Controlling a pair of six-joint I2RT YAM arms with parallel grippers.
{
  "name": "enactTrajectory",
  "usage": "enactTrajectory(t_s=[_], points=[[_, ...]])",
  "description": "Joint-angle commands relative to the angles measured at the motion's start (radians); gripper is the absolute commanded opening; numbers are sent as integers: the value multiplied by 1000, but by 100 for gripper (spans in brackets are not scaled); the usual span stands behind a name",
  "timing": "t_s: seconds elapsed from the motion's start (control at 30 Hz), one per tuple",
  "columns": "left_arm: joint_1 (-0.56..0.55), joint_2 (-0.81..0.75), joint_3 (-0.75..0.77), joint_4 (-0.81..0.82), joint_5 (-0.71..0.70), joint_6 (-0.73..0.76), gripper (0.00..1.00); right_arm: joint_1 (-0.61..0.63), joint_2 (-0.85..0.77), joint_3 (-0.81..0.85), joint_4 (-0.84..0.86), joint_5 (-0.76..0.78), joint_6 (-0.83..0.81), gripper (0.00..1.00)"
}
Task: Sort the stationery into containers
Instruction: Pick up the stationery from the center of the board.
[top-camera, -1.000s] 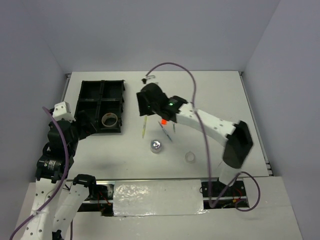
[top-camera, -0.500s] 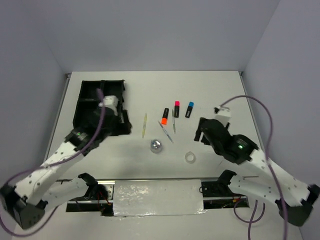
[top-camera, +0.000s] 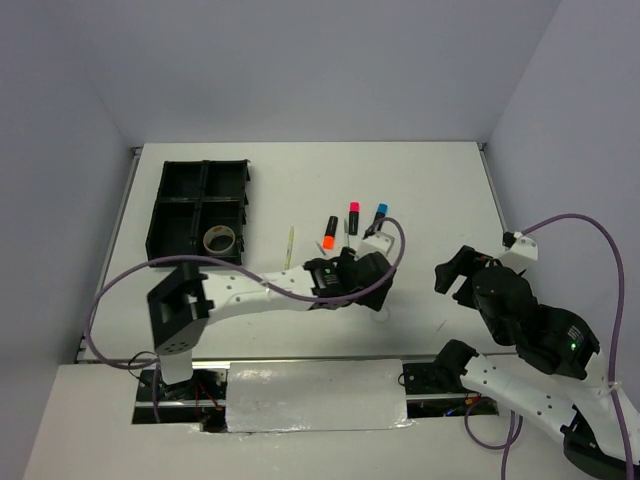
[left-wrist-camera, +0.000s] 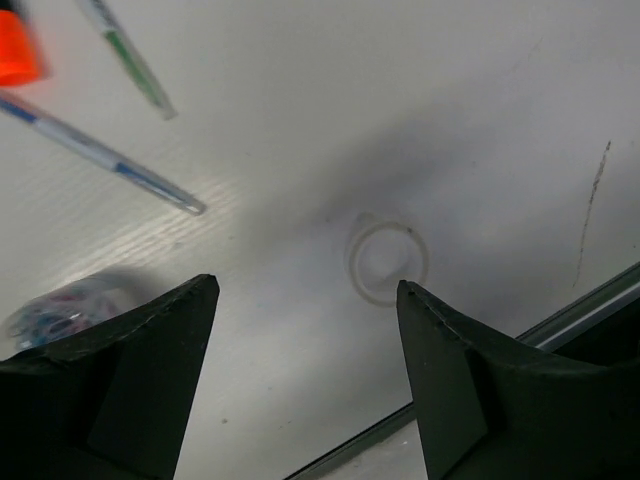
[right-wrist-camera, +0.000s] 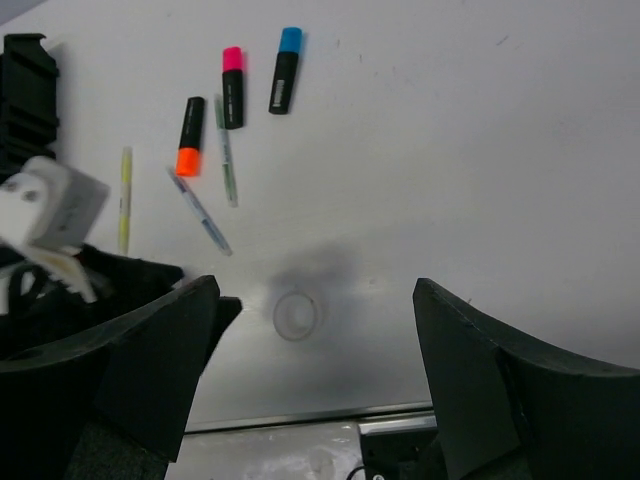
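The black four-compartment tray (top-camera: 157, 215) stands at the far left with one tape roll (top-camera: 219, 239) in its near right compartment. Orange (top-camera: 329, 233), pink (top-camera: 353, 217) and blue (top-camera: 379, 218) highlighters lie mid-table with thin pens (right-wrist-camera: 200, 212) and a yellow pen (top-camera: 289, 247). My left gripper (top-camera: 372, 292) is open and empty, low over the clear tape roll (left-wrist-camera: 388, 262), which lies just ahead of its right finger. The silvery round piece (left-wrist-camera: 60, 305) shows beside its left finger. My right gripper (top-camera: 455, 275) is open and empty, raised at the right; it sees the tape roll (right-wrist-camera: 296, 315) below.
The left arm (top-camera: 260, 290) stretches across the near middle of the table and hides the silvery piece in the top view. A metal rail (right-wrist-camera: 330, 415) runs along the table's near edge. The white walls close the table at the back and sides.
The left arm has swung from the tray across to the middle, over the clear tape roll. The right arm has pulled back to the right and risen. Both grippers stay open.
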Motion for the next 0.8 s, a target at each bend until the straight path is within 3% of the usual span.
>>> enactTrajectory(t_s=[0.0, 0.23, 0.27, 0.43, 0.5, 0.73, 0.77], points=[[-27, 93, 100, 4, 34, -1, 83, -1, -32, 3, -57, 2, -12, 86], [-41, 208, 160, -45, 36, -11, 72, -1, -61, -33, -62, -50, -37, 87], [-41, 219, 161, -47, 37, -8, 66, -1, -62, -34, -62, -51, -39, 87], [-38, 275, 171, -62, 14, -10, 64, -1, -76, -43, -34, -68, -62, 87], [-36, 288, 177, -73, 7, -19, 56, -1, -73, -51, -27, -77, -69, 87], [-35, 327, 152, -35, 68, -24, 53, -1, -76, -59, -13, -91, -83, 87], [-35, 331, 151, -30, 76, -25, 47, -1, -75, -59, -13, -91, -83, 87]])
